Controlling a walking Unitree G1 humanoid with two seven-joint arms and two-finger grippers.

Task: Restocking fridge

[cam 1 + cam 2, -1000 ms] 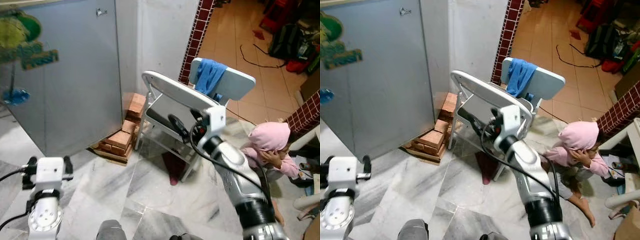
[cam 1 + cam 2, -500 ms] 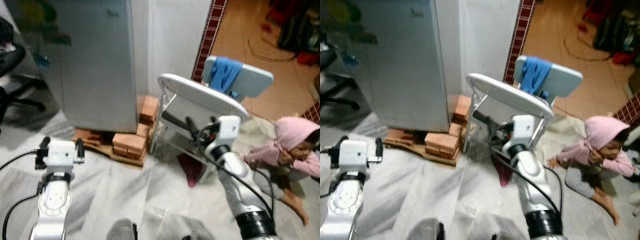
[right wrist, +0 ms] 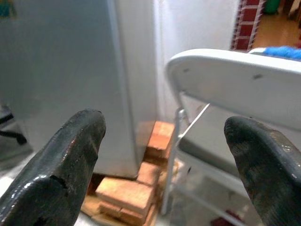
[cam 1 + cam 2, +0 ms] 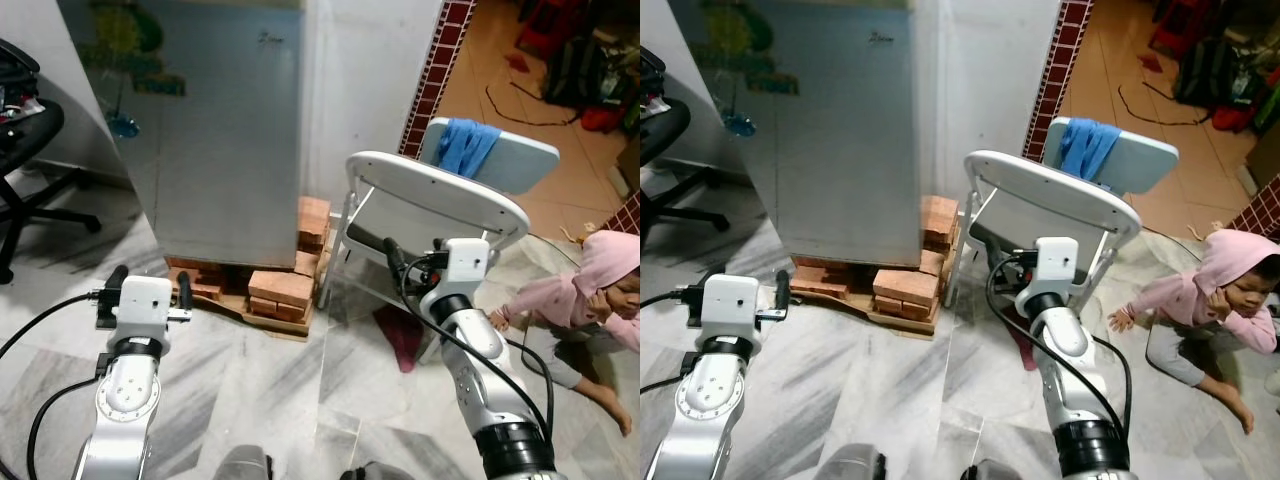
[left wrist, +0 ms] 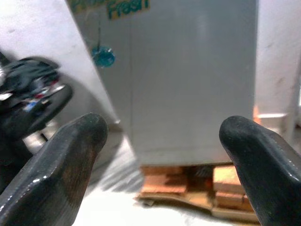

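Note:
The grey fridge (image 4: 220,130) stands with its door shut, a coloured sticker near the top, raised on bricks (image 4: 285,287) and a wooden pallet. My left gripper (image 5: 157,129) is held low in front of the fridge, open and holding nothing. My right gripper (image 3: 164,129) is also open and holds nothing. It is close to a white folding chair (image 4: 440,190), pointing at the gap between chair and fridge. No food or drink items can be made out.
A blue cloth (image 4: 465,145) hangs on a second chair behind the folding chair. A person in a pink hood (image 4: 600,290) sits on the marble floor at the right. A black office chair (image 4: 20,150) stands at the left. A dark red cloth (image 4: 400,335) lies under the folding chair.
The camera has swung left: the fridge now sits nearer the middle, the office chair has come into view and the person has slid to the right edge. Both grippers stay open.

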